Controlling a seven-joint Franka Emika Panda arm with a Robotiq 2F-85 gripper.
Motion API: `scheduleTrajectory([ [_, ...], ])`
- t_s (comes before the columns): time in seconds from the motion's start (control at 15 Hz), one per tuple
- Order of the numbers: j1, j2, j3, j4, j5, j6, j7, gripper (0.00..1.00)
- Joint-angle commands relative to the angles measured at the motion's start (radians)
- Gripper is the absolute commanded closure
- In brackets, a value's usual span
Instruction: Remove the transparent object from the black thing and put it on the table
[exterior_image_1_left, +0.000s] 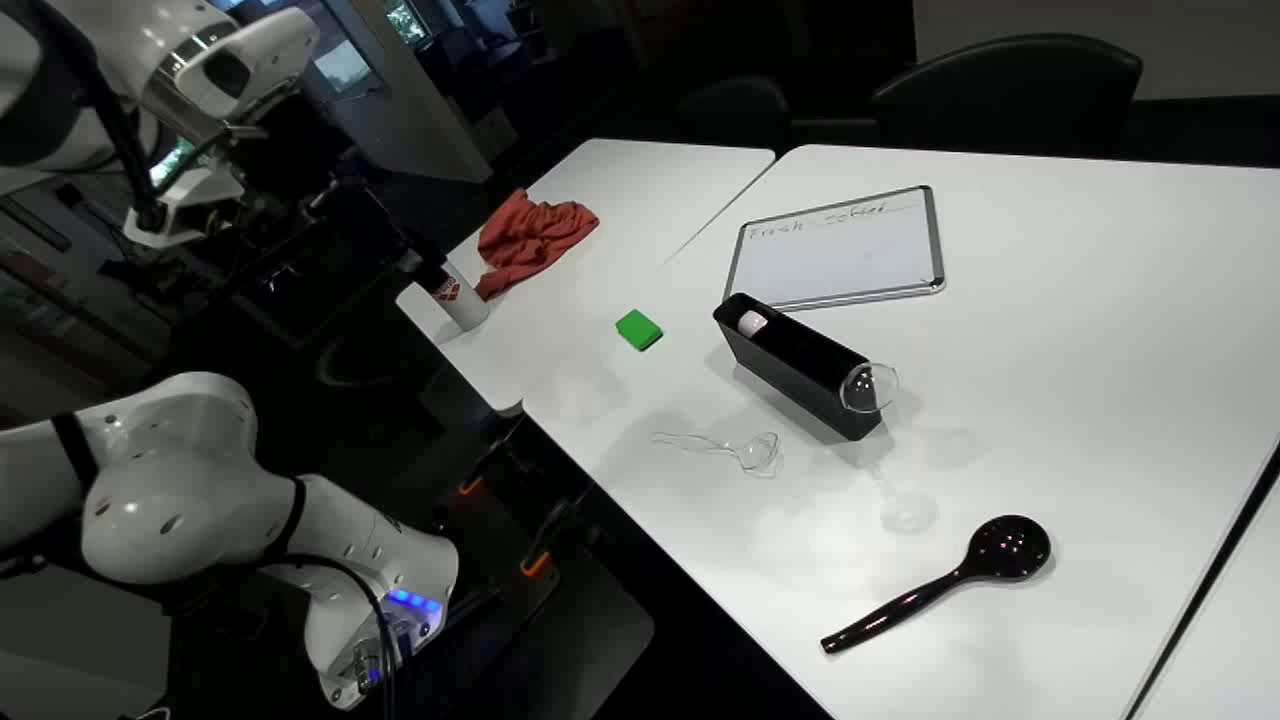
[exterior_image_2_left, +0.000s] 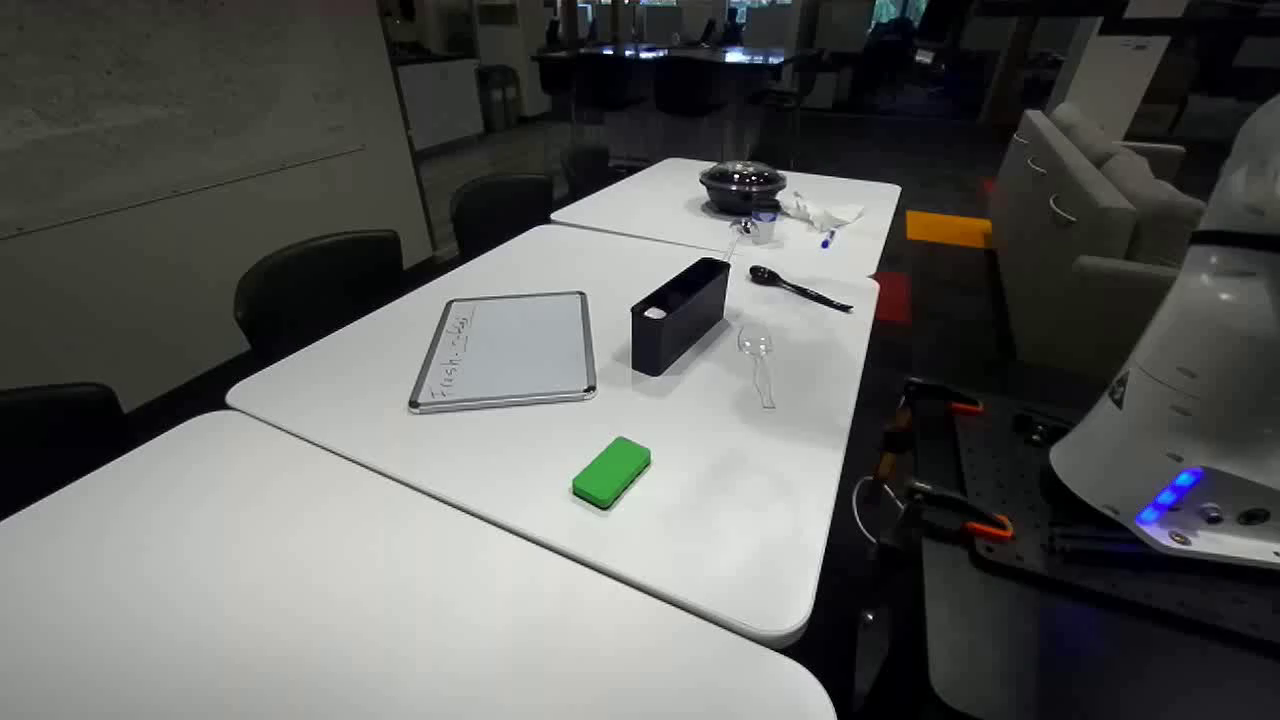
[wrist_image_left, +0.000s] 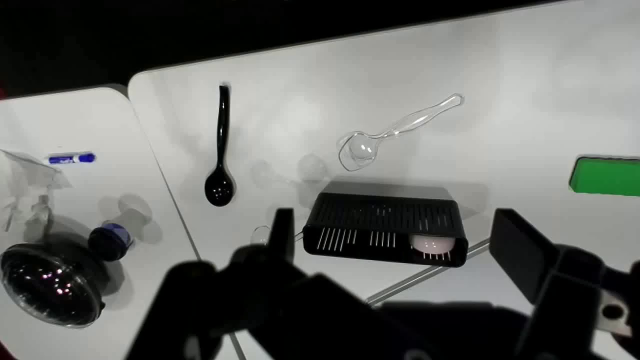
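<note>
Two fingers stand wide apart, so the gripper is released and empty, well apart from the bench. Ahead of it in the wrist view, the black box stands open-topped, its slotted walls suggesting a utensil holder; a pale rounded piece lies inside near one end. At the opposite end is the transparent object, apparently a spoon, its round head jutting past the rim, its handle seemingly tucked inside, probably to prop it. Removal seems not yet begun, and that jutting head likely offers the easiest hold. Another clear spoon lies beside the box, a black spoon farther off, and a lidded bowl, presumably for food, beyond.
</note>
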Motion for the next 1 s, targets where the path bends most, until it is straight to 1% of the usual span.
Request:
scheduleTrajectory([
  [0.0, 0.005, 0.0, -0.003, 0.003, -0.003, -0.004, 0.003, 0.0],
  [0.4, 0.005, 0.0, -0.003, 0.003, -0.003, -0.004, 0.003, 0.0],
  [0.6, -0.018, 0.066, 0.016, 0.006, -0.016, 0.109, 0.089, 0.0],
  [0.73, -0.051, 0.144, 0.048, 0.016, -0.026, 0.216, 0.208, 0.0],
  [0.93, -0.109, 0.296, 0.093, 0.049, -0.033, 0.4, 0.394, 0.0],
])
